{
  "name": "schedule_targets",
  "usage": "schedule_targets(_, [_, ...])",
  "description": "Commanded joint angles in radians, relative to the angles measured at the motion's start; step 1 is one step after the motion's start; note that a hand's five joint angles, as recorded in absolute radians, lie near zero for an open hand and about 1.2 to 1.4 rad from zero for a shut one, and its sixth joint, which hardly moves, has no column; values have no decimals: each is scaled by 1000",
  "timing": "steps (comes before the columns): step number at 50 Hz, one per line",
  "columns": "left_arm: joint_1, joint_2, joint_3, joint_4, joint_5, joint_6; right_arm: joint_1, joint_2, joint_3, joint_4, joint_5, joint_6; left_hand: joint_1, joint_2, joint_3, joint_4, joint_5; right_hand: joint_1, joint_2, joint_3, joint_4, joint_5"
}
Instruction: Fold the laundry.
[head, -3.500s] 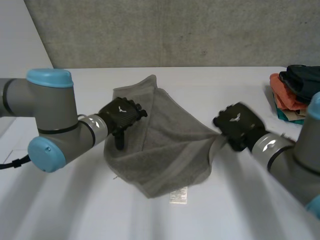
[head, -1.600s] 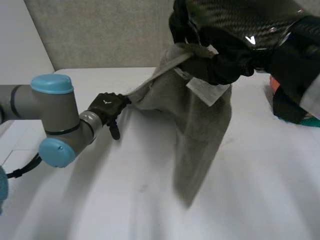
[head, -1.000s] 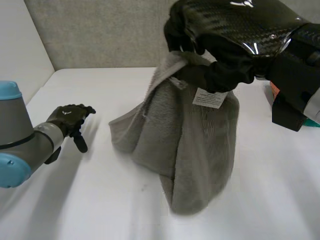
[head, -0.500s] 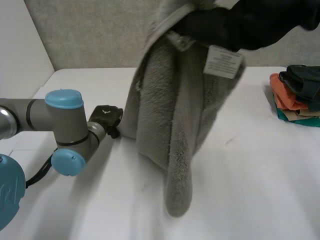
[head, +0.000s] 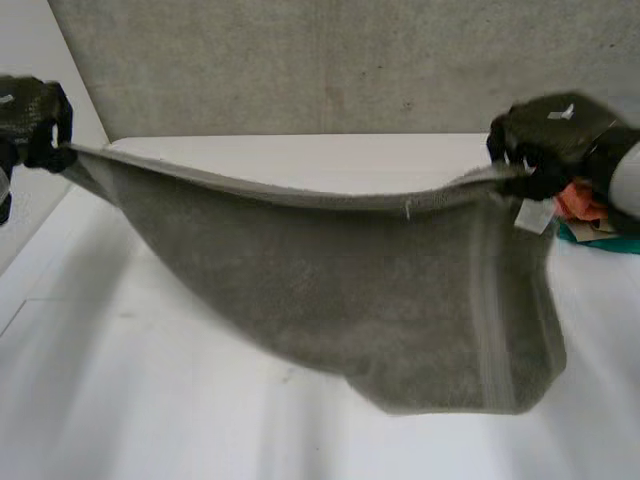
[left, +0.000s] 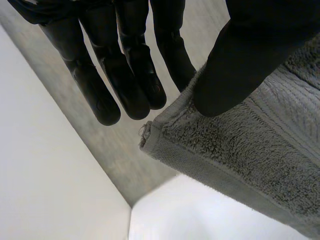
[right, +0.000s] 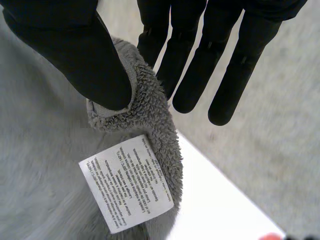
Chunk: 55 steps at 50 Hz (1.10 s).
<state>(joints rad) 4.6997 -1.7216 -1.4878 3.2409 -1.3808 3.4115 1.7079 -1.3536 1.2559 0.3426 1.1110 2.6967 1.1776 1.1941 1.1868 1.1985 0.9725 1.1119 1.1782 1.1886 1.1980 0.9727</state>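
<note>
A grey towel (head: 380, 310) hangs stretched in the air above the white table (head: 150, 400), its top edge taut between both hands and its body sagging down toward the table. My left hand (head: 30, 115) pinches one top corner (left: 165, 135) between thumb (left: 240, 65) and fingers (left: 125, 70). My right hand (head: 550, 140) pinches the other top corner (right: 145, 105) between its thumb (right: 75, 50) and fingers (right: 200, 55). A white care label (right: 127, 182) dangles just below that grip.
A stack of folded clothes (head: 590, 215), orange and teal, sits at the table's right edge behind my right hand. A grey wall (head: 300, 60) runs along the far side of the table.
My left hand took hold of a towel corner and rose to the left. My right hand swung right and lower, and the bunched hanging towel is now spread wide between them.
</note>
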Motion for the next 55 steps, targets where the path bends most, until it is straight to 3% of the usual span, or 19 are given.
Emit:
schedule_targets(1, [-36,-237,179,-67,-26,196,94,272,-196,-108,167,-49,219,202,209,198,249,284,218,208,198,249])
schedule_targets(8, [-98,-412,625,-31,-159,204,151,453,-517,-486,361,-69,219,202,209,198,249,284,218,208,198,249])
schedule_targets(13, [-105,-411,816,134,-247,143,145,487,-627,-767,392,-84,219,202,209,198,249,284,218,208,198,249])
schedule_targets(17, [-107,-371,824,244,-236,92,142,478,-622,-901,371,-83,219,202,209,198,249,284,218,208,198,249])
schedule_targets(23, [-112,-325,687,232,-135,74,154,465,-586,-844,300,-72,219,202,209,198,249,284,218,208,198,249])
schedule_targets(36, [-84,-352,236,286,-173,84,128,501,-336,-780,268,-63,219,202,209,198,249,284,218,208,198,249])
schedule_targets(44, [-135,-363,14,261,-80,153,114,559,-191,-634,285,-155,219,202,209,198,249,284,218,208,198,249])
schedule_targets(51, [-124,-250,-164,61,-63,281,116,467,-57,-407,291,-242,219,202,209,198,249,284,218,208,198,249])
schedule_targets(55, [-105,-118,-279,-108,-46,373,107,318,48,-176,306,-328,219,202,209,198,249,284,218,208,198,249])
